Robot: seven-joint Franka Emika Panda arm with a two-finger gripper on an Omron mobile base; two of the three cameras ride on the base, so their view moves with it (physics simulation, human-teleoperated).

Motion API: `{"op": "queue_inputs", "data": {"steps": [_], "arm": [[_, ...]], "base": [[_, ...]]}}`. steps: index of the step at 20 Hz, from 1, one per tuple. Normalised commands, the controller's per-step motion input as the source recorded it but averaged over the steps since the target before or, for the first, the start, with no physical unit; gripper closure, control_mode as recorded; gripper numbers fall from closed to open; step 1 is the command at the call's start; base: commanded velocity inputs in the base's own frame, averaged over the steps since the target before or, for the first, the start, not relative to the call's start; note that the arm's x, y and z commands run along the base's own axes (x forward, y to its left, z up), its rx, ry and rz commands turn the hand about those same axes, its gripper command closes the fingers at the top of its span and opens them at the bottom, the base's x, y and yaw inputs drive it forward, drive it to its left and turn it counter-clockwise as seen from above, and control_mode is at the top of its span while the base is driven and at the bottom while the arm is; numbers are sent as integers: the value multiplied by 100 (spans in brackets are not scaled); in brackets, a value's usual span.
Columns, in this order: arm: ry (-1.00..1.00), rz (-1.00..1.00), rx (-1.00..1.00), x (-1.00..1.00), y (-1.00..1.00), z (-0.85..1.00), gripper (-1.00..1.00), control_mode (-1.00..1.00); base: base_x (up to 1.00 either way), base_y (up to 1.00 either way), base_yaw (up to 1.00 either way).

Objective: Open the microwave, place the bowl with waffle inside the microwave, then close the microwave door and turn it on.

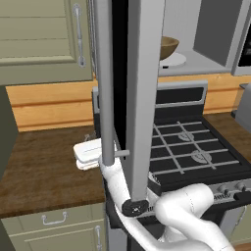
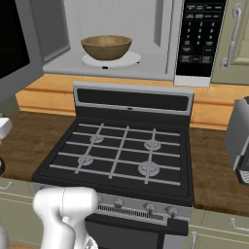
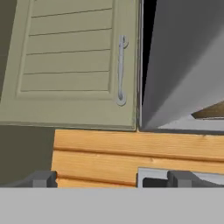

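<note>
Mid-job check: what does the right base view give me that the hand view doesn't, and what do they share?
Right base view alone: the bowl sitting on the white turntable inside the open microwave, the dark button panel, and the black gas stove below. Hand view alone: the olive cabinet door with its handle, and the open fingers of the gripper, holding nothing. Both share: the swung-open microwave door and the wooden backsplash.

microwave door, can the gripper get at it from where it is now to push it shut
Probably yes. The open gripper holds nothing, and the microwave door stands swung open just ahead to one side, with only the olive cabinet door beside it.
</note>
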Motion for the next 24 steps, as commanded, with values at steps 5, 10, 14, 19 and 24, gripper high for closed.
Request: {"op": "queue_inputs", "data": {"steps": [5, 10, 14, 19, 24], "arm": [[0, -16, -4, -59, 32, 41, -100, -100], [-2, -16, -6, -42, 33, 22, -100, -100], [-5, -21, -4, -32, 23, 22, -100, -100], [-5, -31, -1, -25, 18, 24, -100, -100], [-4, -37, 0, -29, 15, 24, -100, -100]], "base": [[0, 0, 0], [0, 0, 0], [0, 0, 0], [0, 0, 0], [0, 0, 0]]}}
